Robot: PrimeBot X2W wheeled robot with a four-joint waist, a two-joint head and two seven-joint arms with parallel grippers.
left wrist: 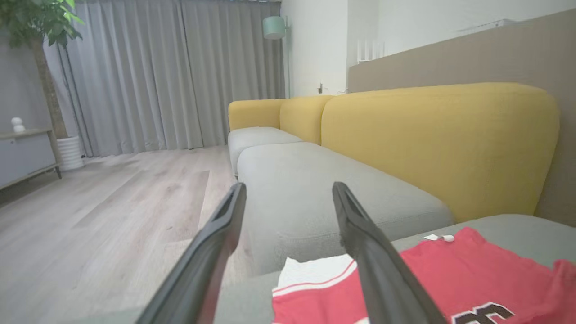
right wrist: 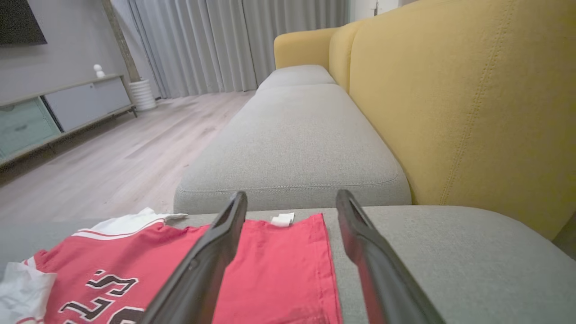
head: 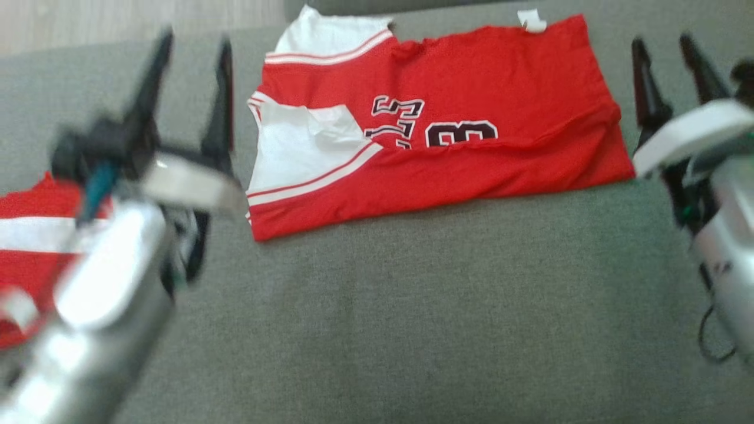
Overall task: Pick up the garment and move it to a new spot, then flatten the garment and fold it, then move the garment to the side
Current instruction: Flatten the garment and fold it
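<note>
Looking down from the head view, the whole red jersey point(head: 500, 82) lies folded on the grey sofa seat point(head: 412, 294). The left tool point(head: 196, 41) is just off its white-trimmed end and the right tool point(head: 661, 42) just off its plain red end, neither touching the cloth. A second red-and-white cloth point(head: 29, 235) lies under the left arm point(head: 100, 306). The wrist views add the yellow backrest point(left wrist: 441, 144) and wooden floor point(left wrist: 112, 202). Both tools gape wide, gripping nothing.
</note>
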